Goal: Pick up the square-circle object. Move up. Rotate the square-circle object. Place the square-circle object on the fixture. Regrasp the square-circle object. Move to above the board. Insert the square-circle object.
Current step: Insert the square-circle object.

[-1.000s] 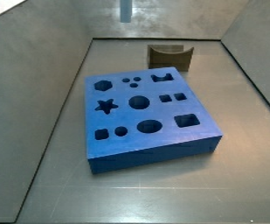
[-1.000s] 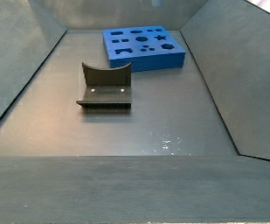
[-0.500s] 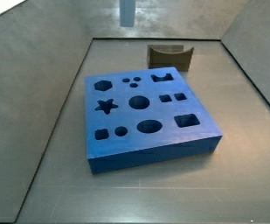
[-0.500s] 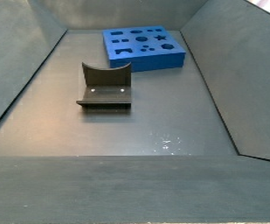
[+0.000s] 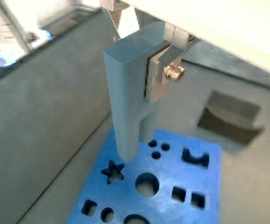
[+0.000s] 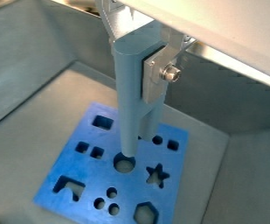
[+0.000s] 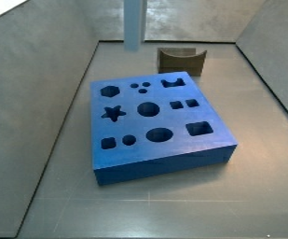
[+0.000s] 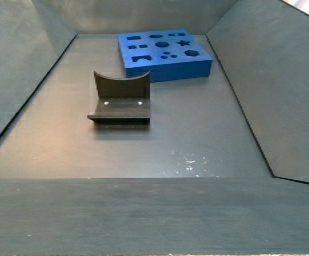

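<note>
The fingers [image 5: 161,66] are gripping the top end of the square-circle object [image 5: 128,105], with one silver plate pressed flat against its side in both wrist views. The gripper [image 6: 152,63] is hanging high over the board [image 6: 96,175]. The square-circle object is a long, pale grey-blue peg, and it is hanging straight down from the fingers. Its lower end is up in the air and is not touching the board. In a wrist view [image 6: 131,96] the lower end is showing in line with a round hole, but I cannot tell if it is right over that hole.

In a side view the peg [image 7: 133,23] is poking down from the top edge of the picture, at the far side, well above the table [image 7: 146,205]. The gripper itself is out of that picture.

The board [image 7: 158,126] is a thick bright blue slab lying flat on the table. It is showing dark holes shaped like a star, circles, squares and others. The fixture [image 7: 183,60] is standing on the table just past the far edge of the board, not touching it. In a side view the fixture [image 8: 119,98] is sitting nearer, and the board [image 8: 164,54] is lying farther away and to the right.
</note>
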### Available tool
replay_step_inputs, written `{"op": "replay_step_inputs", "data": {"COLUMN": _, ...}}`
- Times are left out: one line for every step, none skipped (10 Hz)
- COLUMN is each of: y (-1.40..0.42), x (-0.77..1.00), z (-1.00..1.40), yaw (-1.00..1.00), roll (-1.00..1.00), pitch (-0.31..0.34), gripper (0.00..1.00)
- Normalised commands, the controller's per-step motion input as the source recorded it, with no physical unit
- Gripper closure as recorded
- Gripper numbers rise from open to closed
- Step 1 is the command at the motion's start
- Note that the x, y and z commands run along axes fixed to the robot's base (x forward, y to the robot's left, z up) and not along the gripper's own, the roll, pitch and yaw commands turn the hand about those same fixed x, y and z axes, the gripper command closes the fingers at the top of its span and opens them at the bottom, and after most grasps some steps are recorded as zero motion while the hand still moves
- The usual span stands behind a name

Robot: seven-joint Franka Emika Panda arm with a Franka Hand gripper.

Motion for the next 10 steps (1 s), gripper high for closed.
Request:
{"op": "replay_step_inputs", "data": {"y": -0.03, "x": -0.05, "z": -0.75, "yaw": -1.0, "roll": 0.0, "pitch": -0.19, "gripper": 1.0}}
{"op": "replay_step_inputs", "data": {"y": -0.07, "x": -0.05, "z": -0.69, "yaw": -1.0, "roll": 0.0, "pitch": -0.16, "gripper": 1.0}}
{"op": "replay_step_inputs", "data": {"y": -0.13, "x": 0.0, "z": -0.54, "yaw": -0.98, "roll": 0.0, "pitch": -0.041, "gripper": 1.0}}
{"op": "replay_step_inputs", "data": {"y": -0.29, "x": 0.0, "z": -0.33, "yaw": -0.89, "roll": 0.0, "pitch": 0.0, "gripper": 1.0}}
{"op": "replay_step_inputs", "data": {"y": -0.45, "x": 0.0, "z": -0.2, "yaw": -0.77, "roll": 0.0, "pitch": 0.011, "gripper": 1.0}}
{"op": "replay_step_inputs", "data": {"y": -0.51, "x": 0.0, "z": -0.13, "yaw": -0.72, "roll": 0.01, "pitch": 0.047, "gripper": 1.0}}
{"op": "replay_step_inputs", "data": {"y": -0.5, "x": 0.0, "z": -0.12, "yaw": -0.72, "roll": 0.0, "pitch": 0.054, "gripper": 1.0}}
{"op": "replay_step_inputs", "data": {"y": -0.47, "x": 0.0, "z": -0.06, "yaw": -0.71, "roll": 0.01, "pitch": 0.101, "gripper": 1.0}}
{"op": "replay_step_inputs", "data": {"y": -0.43, "x": 0.0, "z": -0.06, "yaw": -0.74, "roll": 0.03, "pitch": 0.103, "gripper": 1.0}}
{"op": "replay_step_inputs", "data": {"y": -0.39, "x": 0.0, "z": -0.11, "yaw": -0.77, "roll": 0.05, "pitch": 0.077, "gripper": 1.0}}
